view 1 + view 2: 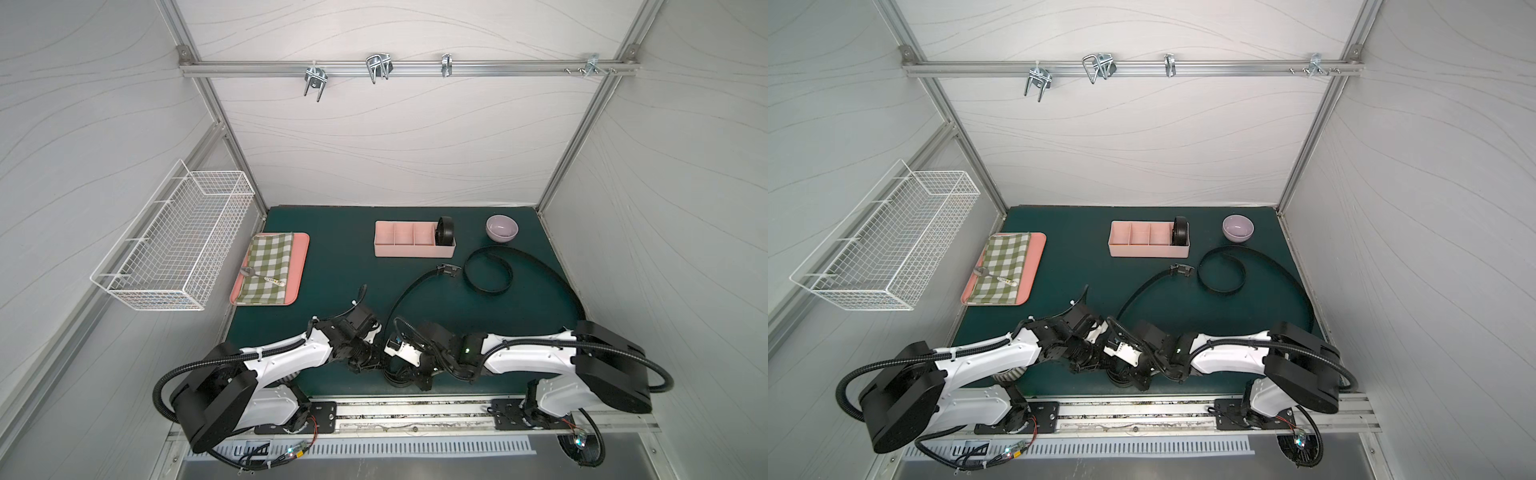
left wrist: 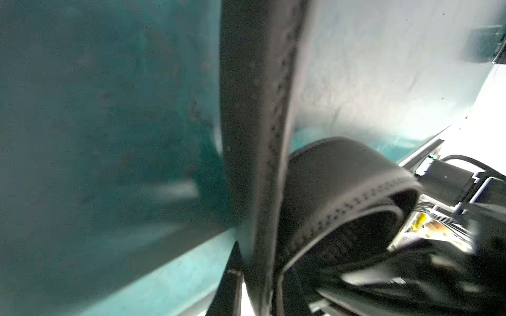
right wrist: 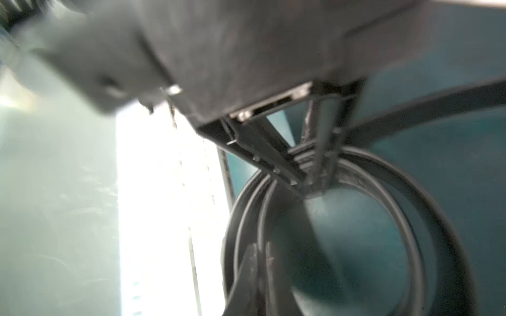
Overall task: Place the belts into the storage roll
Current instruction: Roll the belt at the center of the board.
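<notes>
The pink storage roll [image 1: 405,248] stands at the back of the mat, with one coiled belt [image 1: 444,230] upright in its rightmost compartment. A second belt [image 1: 488,270] lies loose in a loop to its right. A third belt runs from its buckle [image 1: 446,270] in a curve down to both grippers, which meet near the mat's front edge. There it is partly wound into a coil [image 3: 427,219]. My left gripper [image 2: 257,284] is shut on this belt's strap [image 2: 257,109] beside the coil. My right gripper [image 3: 262,273] pinches the coil's inner turn.
A lilac bowl [image 1: 502,227] sits right of the storage roll. A flat pink tray [image 1: 301,266] with a checked cloth and a spoon lies at the left. A white wire basket [image 1: 174,241] hangs on the left wall. Metal hooks [image 1: 378,66] hang on the back rail.
</notes>
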You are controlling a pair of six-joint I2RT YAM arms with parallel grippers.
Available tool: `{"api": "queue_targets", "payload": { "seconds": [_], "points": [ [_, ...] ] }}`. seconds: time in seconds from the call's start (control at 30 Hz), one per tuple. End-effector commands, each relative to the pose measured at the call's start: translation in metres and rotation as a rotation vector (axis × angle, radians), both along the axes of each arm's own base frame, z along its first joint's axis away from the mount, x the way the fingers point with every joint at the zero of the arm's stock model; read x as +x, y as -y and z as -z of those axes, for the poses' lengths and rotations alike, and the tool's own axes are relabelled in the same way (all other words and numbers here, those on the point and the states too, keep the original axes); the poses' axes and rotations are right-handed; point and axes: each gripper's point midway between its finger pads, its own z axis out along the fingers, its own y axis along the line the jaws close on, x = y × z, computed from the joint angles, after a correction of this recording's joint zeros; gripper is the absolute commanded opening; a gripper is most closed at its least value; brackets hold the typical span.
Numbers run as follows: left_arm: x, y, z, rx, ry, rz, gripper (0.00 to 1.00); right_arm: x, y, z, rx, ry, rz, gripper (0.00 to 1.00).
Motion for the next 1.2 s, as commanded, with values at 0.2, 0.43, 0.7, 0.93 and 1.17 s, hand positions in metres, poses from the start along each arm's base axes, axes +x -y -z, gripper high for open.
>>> {"api": "queue_targets", "payload": {
  "seconds": [0.2,0.43,0.7,0.93,1.17],
  "points": [
    [0.000,-0.030,-0.007,0.172,0.043,0.043,0.03,0.048,0.047,-0.065,0.053,0.043,0.279,0.67],
    [0.001,-0.054,0.001,0.328,0.029,-0.019,0.00,0.183,0.068,-0.123,0.075,0.075,0.557,0.99],
    [0.010,-0.060,0.000,0.344,0.076,-0.085,0.00,0.255,0.046,-0.074,-0.221,0.207,0.234,0.99],
    [0.008,-0.057,0.002,0.328,0.063,-0.074,0.00,0.274,0.022,-0.053,-0.172,0.344,0.043,0.98],
    [0.012,-0.059,-0.001,0.345,0.074,-0.057,0.00,0.265,0.024,-0.006,-0.221,0.323,-0.067,0.98]
  ]
}}
